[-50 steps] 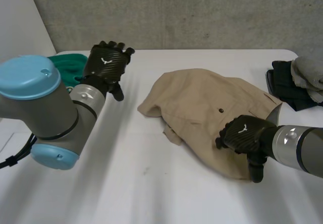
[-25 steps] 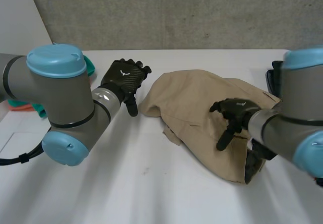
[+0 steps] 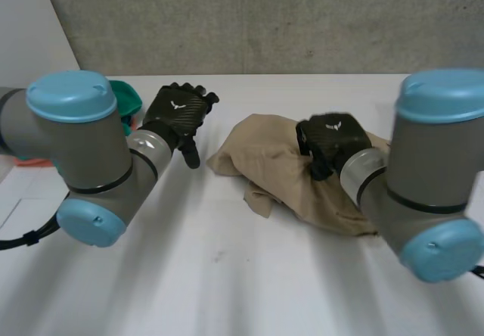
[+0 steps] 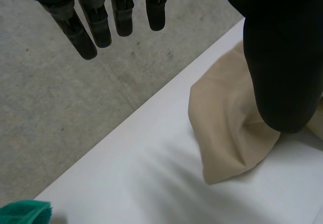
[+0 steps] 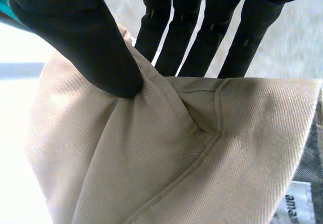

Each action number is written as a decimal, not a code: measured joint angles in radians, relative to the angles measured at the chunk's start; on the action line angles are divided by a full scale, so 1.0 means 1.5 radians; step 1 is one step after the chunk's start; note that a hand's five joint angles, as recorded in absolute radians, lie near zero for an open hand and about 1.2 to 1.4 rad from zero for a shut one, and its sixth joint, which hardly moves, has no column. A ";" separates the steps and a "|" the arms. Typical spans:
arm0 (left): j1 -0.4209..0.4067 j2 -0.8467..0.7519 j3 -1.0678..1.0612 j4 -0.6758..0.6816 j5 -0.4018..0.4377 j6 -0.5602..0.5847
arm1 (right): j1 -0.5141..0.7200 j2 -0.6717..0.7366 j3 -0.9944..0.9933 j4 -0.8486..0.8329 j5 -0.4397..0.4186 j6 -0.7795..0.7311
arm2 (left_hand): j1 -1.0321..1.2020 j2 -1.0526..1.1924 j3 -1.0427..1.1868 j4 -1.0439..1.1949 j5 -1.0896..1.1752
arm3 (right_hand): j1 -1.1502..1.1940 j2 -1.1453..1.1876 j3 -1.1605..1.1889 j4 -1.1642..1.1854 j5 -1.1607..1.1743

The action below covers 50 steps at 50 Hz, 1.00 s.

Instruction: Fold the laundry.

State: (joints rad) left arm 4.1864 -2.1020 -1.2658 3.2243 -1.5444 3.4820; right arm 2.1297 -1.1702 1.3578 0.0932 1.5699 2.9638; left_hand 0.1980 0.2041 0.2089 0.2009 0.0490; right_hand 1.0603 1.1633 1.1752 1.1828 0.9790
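At the upper left of the head view you see a green cloth (image 3: pixel 125 98) at the far side of the tabletop (image 3: pixel 227 275). Just right of it, your left robot hand (image 3: pixel 178 110) hangs over the tabletop. Its fingers (image 4: pixel 101 27) are straight and spread, and it holds nothing. It is apart from the tan garment (image 3: pixel 261 158).

The tan garment lies in the middle of the frame in a bumpy heap, not flat.

Further right, your right robot hand (image 3: pixel 331 141) is on the upper part of the heap. Its thumb (image 5: pixel 86 42) presses a fold of the cloth against the fingers behind it. So this robot hand has a pinch on the garment.

I think the folding has hardly begun, because no neat fold shows anywhere. You have yet to spread the garment flat and then fold it. The green cloth looks like it waits for its turn too.
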 measured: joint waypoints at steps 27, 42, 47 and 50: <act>-0.045 -0.034 0.176 -0.162 -0.049 -0.123 | -0.040 -0.228 -0.041 0.080 -0.073 -0.069 | 0.643 0.658 0.650 0.661 0.619 | 0.000 0.000 0.005 0.003 0.000; -0.011 0.352 0.218 -0.219 0.008 -0.126 | -0.118 -0.262 -0.229 0.118 -0.075 -0.103 | 0.643 0.661 0.654 0.662 0.619 | 0.000 0.006 0.009 0.004 0.000; -0.001 0.367 0.273 -0.272 0.019 -0.132 | -0.125 -0.285 -0.256 0.122 -0.073 -0.098 | 0.643 0.661 0.654 0.662 0.619 | 0.000 0.006 0.009 0.004 0.000; 0.008 0.364 0.308 -0.288 0.015 -0.136 | -0.120 -0.294 -0.262 0.123 -0.073 -0.090 | 0.643 0.661 0.654 0.662 0.619 | 0.000 0.006 0.009 0.004 0.000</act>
State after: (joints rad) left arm 4.1990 -1.5558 -0.8040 2.7928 -1.5224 3.2786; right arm 1.9494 -1.6110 0.9644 0.2772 1.4599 2.8293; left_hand 1.1631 1.1952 1.1899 1.1939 0.9777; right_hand 1.0597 1.1716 1.1882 1.1881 0.9791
